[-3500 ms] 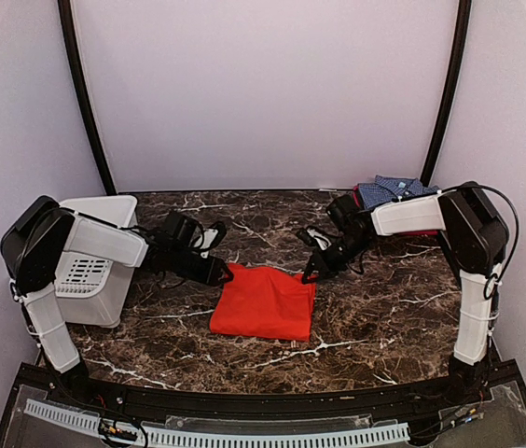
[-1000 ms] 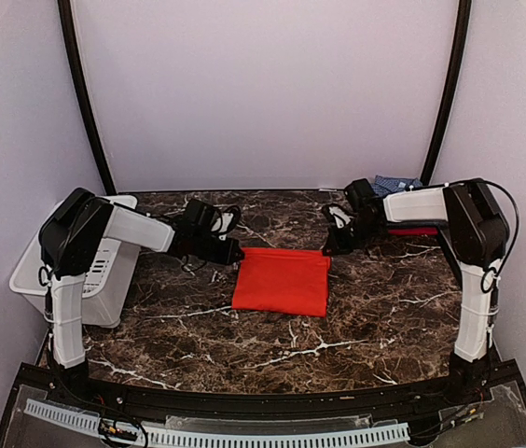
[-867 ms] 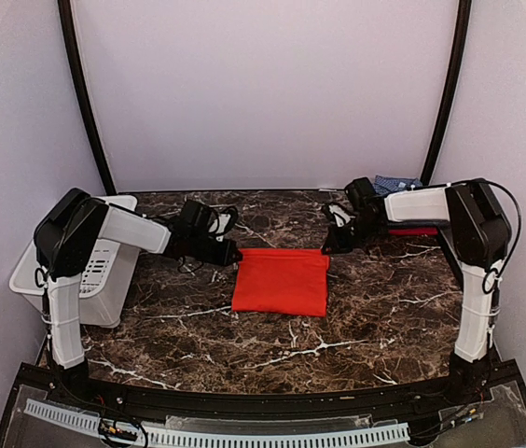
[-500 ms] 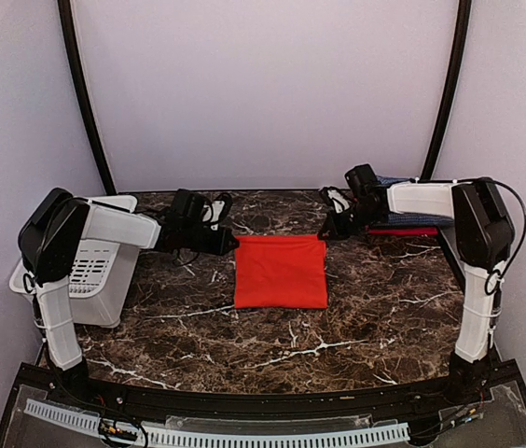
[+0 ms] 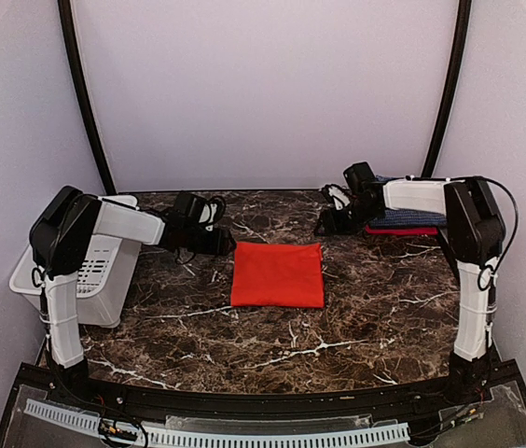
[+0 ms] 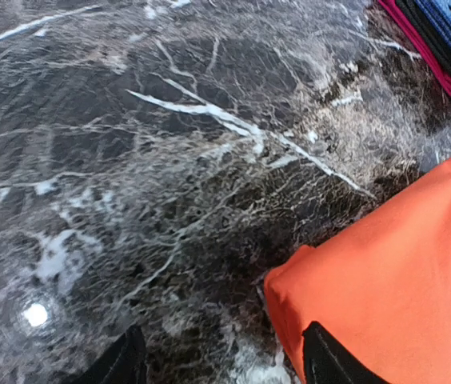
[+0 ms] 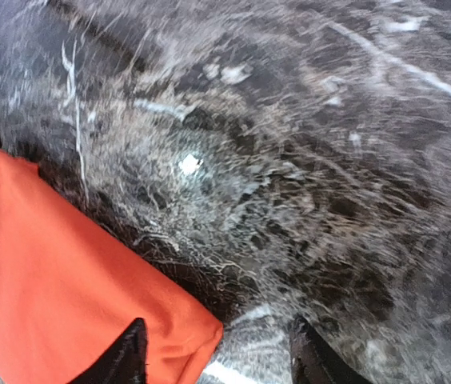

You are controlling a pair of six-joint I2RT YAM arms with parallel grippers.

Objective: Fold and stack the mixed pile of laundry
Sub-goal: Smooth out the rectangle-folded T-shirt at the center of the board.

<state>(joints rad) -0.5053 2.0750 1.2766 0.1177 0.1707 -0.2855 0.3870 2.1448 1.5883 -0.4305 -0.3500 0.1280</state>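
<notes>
The orange-red shirt [image 5: 277, 273] lies folded into a flat rectangle mid-table. My left gripper [image 5: 228, 245] sits at its far left corner, and my right gripper [image 5: 324, 227] at its far right corner. In the left wrist view the gripper [image 6: 221, 368] is open, and the shirt [image 6: 393, 272] has its corner lying loose between the jaws. In the right wrist view the gripper [image 7: 217, 364] is open too, with the shirt [image 7: 65, 272] corner resting on the marble. The blue checked shirt [image 5: 401, 216] lies folded at the back right, behind the right arm.
A white slotted basket [image 5: 95, 271] stands at the left edge beside the left arm. A red folded layer [image 5: 403, 230] lies under the blue shirt, and the stack [image 6: 449, 40] also shows in the left wrist view. Dark marble table [image 5: 366, 317] surrounds the shirt.
Both grippers carried the shirt's far edge toward the back, then opened and let go. The shirt now lies flat and squared.
</notes>
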